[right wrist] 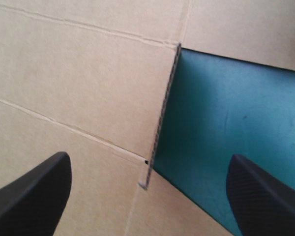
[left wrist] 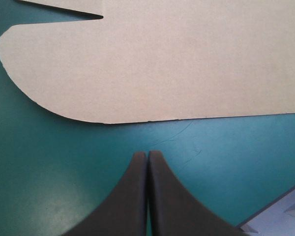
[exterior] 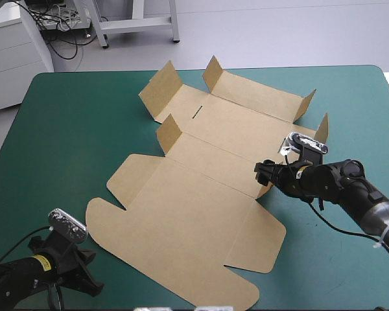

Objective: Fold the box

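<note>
Showing the box (exterior: 201,194) as a cut sheet of brown board, spread across the middle of the worktop (exterior: 65,129) and reaching from close to the near edge toward the far edge. The broad near panels, with their rounded corners, lie flat on the teal-green cover; at the far part several side flaps (exterior: 161,83) stand raised along the creases, while the panels between them stay flat. The left pincer (exterior: 91,280) sits at the near left corner of the worktop, apart from the box. In its wrist view the two black fingers (left wrist: 137,187) are clenched together into one pointed arch with nothing between them, and a rounded corner of the board lies just ahead across a strip of bare cover. The right pincer (exterior: 262,175) is at the sheet's right edge, at a notch between two panels, and is released, with its fingers wide apart. In its wrist view one finger (right wrist: 34,191) stands over the board and the other over the teal-green cover, the cut corrugated edge running between them. Whether either finger touches the board cannot be told.
</note>
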Robot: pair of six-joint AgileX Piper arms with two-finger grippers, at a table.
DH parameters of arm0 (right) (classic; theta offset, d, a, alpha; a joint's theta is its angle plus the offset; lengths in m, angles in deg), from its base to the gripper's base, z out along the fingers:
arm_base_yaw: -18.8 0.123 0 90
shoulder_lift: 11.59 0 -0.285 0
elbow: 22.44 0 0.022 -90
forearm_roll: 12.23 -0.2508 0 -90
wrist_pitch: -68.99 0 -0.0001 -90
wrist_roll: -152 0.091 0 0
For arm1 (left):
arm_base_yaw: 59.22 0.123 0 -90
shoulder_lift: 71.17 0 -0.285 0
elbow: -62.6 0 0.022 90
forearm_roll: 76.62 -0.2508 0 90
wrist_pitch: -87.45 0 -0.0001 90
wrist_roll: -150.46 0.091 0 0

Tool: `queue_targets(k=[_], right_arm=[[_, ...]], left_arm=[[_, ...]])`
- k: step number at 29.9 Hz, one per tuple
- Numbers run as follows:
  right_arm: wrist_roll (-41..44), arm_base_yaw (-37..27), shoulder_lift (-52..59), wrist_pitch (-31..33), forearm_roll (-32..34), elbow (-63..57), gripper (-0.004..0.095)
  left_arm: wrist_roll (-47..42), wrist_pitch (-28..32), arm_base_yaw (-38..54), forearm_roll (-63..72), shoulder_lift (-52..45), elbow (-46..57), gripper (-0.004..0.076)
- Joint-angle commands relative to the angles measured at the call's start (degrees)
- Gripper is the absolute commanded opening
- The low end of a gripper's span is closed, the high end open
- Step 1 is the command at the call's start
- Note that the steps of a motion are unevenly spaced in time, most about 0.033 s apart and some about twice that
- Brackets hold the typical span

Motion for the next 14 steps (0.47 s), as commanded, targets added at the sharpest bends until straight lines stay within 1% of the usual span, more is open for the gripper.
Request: queue_targets(k=[1,8,11,14], right_arm=[[-0.5,-1.2,0.5,-5.6,-1.3,2.8,0.0792],[0.2,-4.9,-3.4,-4.6,-1.6,3.1,0.0792],[-0.6,-5.0,-5.0,-4.7,-1.5,3.1,0.0792],[-0.8,-5.0,-6.8,-6.3,-1.8,3.1,0.0792]], left_arm=[[-0.4,2.4,-0.4,1.8,0.4,-1.4,-0.0032],[-0.4,2.4,-0.4,1.8,0.4,-1.4,-0.0032],[-0.4,2.4,-0.4,1.8,0.4,-1.4,-0.0032],[-0.4,2.4,-0.4,1.8,0.4,-1.4,-0.0032]])
